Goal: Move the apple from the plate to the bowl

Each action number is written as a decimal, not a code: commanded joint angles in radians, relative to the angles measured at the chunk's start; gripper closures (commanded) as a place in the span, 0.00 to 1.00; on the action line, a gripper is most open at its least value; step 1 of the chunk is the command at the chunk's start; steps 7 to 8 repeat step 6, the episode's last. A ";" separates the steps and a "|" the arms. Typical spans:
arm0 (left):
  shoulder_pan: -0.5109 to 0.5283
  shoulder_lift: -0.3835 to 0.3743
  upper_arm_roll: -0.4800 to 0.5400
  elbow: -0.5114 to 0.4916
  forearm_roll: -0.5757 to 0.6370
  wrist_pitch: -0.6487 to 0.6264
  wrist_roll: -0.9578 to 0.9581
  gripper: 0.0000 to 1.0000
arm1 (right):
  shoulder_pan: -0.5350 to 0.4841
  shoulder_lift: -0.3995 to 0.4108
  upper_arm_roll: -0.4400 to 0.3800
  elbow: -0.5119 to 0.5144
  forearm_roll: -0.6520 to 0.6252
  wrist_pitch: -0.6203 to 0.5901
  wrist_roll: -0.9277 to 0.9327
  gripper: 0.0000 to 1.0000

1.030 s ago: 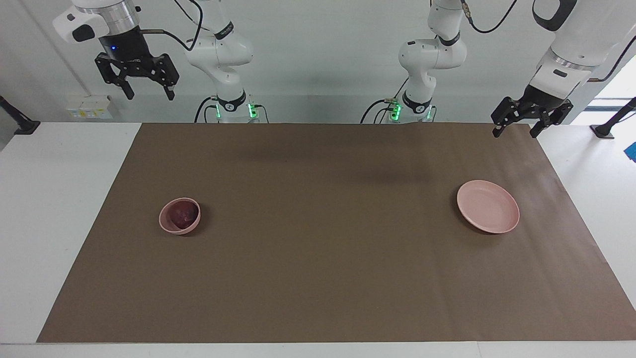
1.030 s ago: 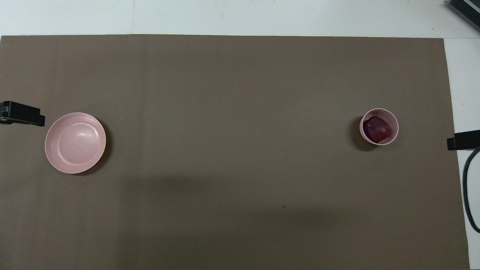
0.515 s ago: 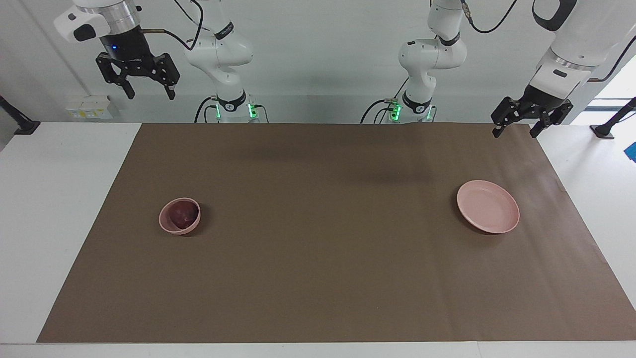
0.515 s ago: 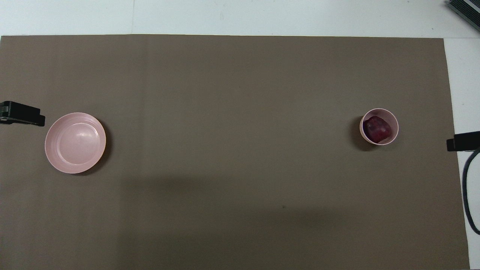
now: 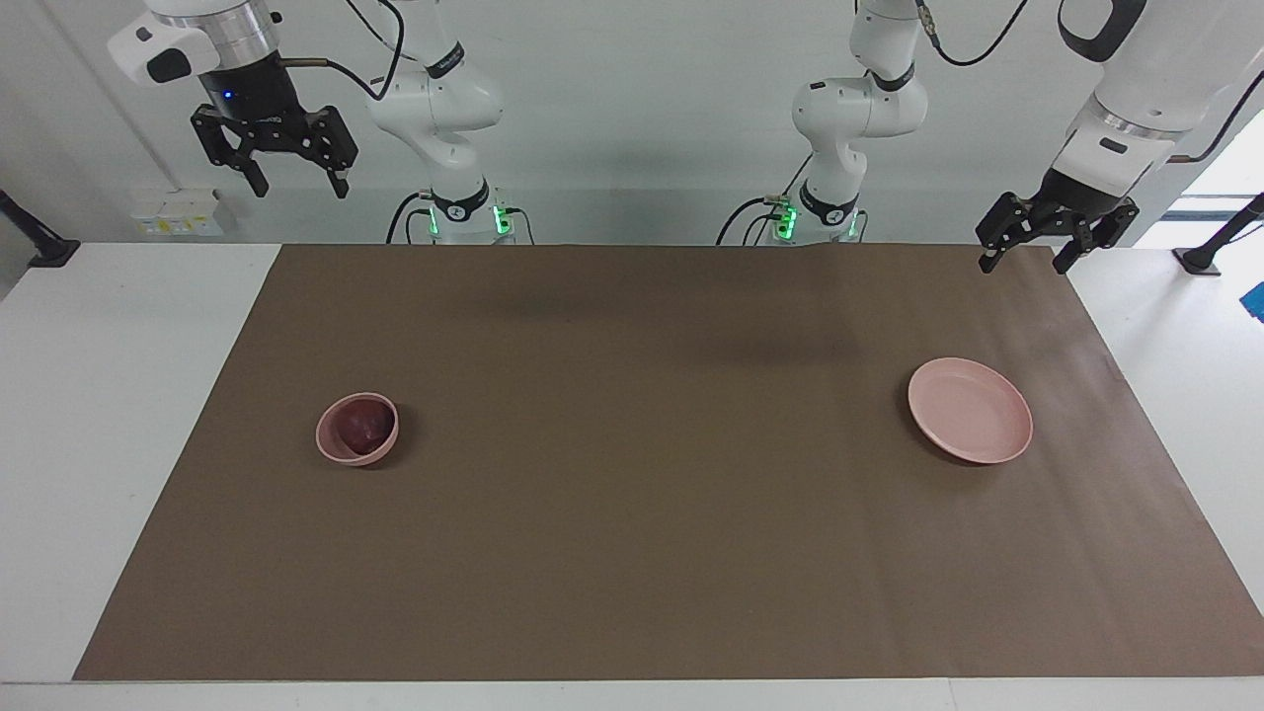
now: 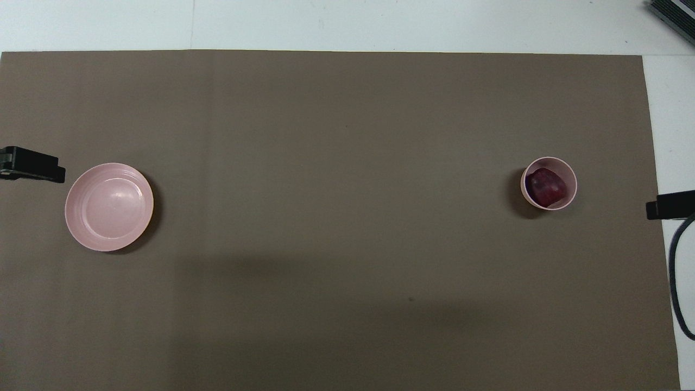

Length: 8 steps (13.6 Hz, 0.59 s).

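Note:
The dark red apple [image 5: 363, 425] [image 6: 547, 186] lies inside the small deep pink bowl [image 5: 331, 449] [image 6: 570, 174], toward the right arm's end of the table. The wide pink plate [image 5: 970, 410] [image 6: 108, 206] sits bare toward the left arm's end. My left gripper [image 5: 1024, 265] hangs open and holding nothing, high above the mat's corner by the robots, apart from the plate. High over the table's edge at its own end, my right gripper [image 5: 299, 190] is open and holds nothing.
A brown mat [image 5: 632, 553] covers most of the white table [image 5: 118, 395]. Cables hang by the arm bases [image 5: 464, 212]. A dark cable [image 6: 676, 282] loops at the right arm's end in the overhead view.
My right gripper has not moved. The left gripper, apple, bowl and plate have not moved.

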 commanded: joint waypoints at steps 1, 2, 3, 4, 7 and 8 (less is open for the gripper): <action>0.011 0.007 -0.010 0.021 0.011 -0.021 -0.009 0.00 | -0.010 -0.024 0.002 -0.026 0.022 -0.002 -0.023 0.00; 0.011 0.007 -0.010 0.021 0.011 -0.021 -0.009 0.00 | -0.010 -0.024 0.002 -0.024 0.022 -0.003 -0.020 0.00; 0.011 0.007 -0.010 0.021 0.011 -0.021 -0.009 0.00 | -0.010 -0.024 0.002 -0.021 0.024 -0.005 -0.019 0.00; 0.011 0.007 -0.010 0.021 0.011 -0.021 -0.010 0.00 | -0.008 -0.024 0.003 -0.018 0.024 -0.006 -0.020 0.00; 0.011 0.007 -0.010 0.021 0.011 -0.021 -0.009 0.00 | -0.005 -0.024 0.010 -0.014 0.025 -0.006 -0.019 0.00; 0.011 0.007 -0.010 0.021 0.011 -0.021 -0.009 0.00 | -0.005 -0.024 0.010 -0.014 0.025 -0.006 -0.019 0.00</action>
